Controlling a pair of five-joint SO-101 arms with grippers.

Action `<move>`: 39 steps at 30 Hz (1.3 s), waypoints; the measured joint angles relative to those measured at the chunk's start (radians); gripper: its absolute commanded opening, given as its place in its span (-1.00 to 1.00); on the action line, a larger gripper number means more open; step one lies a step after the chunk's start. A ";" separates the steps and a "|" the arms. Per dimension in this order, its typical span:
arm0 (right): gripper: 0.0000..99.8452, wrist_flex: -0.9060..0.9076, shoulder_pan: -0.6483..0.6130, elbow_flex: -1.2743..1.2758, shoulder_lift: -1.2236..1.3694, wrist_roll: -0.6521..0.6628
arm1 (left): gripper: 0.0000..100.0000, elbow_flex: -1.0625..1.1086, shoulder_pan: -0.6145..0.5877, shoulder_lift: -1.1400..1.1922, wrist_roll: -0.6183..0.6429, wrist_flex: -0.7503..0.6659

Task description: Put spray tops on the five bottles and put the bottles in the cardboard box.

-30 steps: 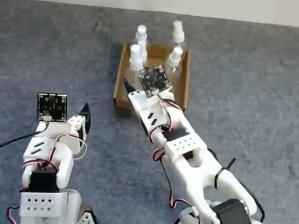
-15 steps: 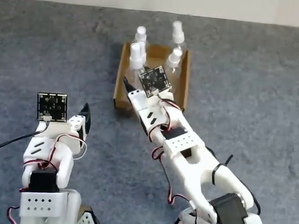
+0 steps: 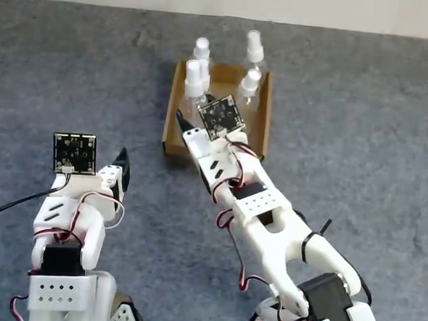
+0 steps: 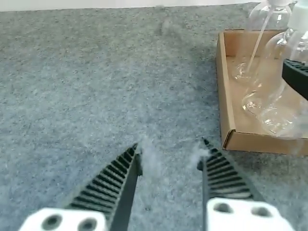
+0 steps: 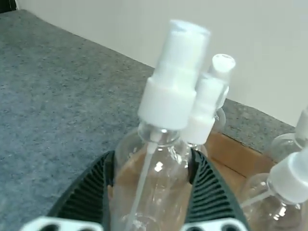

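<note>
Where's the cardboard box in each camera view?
High view: cardboard box at back centre, spray bottles inside.
Left wrist view: its corner ahead of the open left gripper.
Right wrist view: brown wall behind the spray bottle in the right gripper.
Shared landmark: the spray bottles.

Clear spray-topped bottles (image 3: 249, 86) upright in the cardboard box (image 3: 172, 121)

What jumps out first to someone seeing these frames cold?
The right gripper is shut on a clear spray-topped bottle at the cardboard box, where more capped bottles stand. The left gripper sits open above the grey carpet beside the box.
</note>
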 measured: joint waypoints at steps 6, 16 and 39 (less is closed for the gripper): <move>-0.99 -0.018 0.000 0.000 0.000 0.000 | -0.72 0.000 0.000 0.000 0.000 0.000; -0.99 -0.049 0.000 0.000 0.003 0.003 | -0.72 0.000 0.000 0.000 0.000 0.000; -0.99 -0.043 0.003 0.005 -0.011 0.005 | -0.72 0.009 0.000 0.000 0.000 -0.002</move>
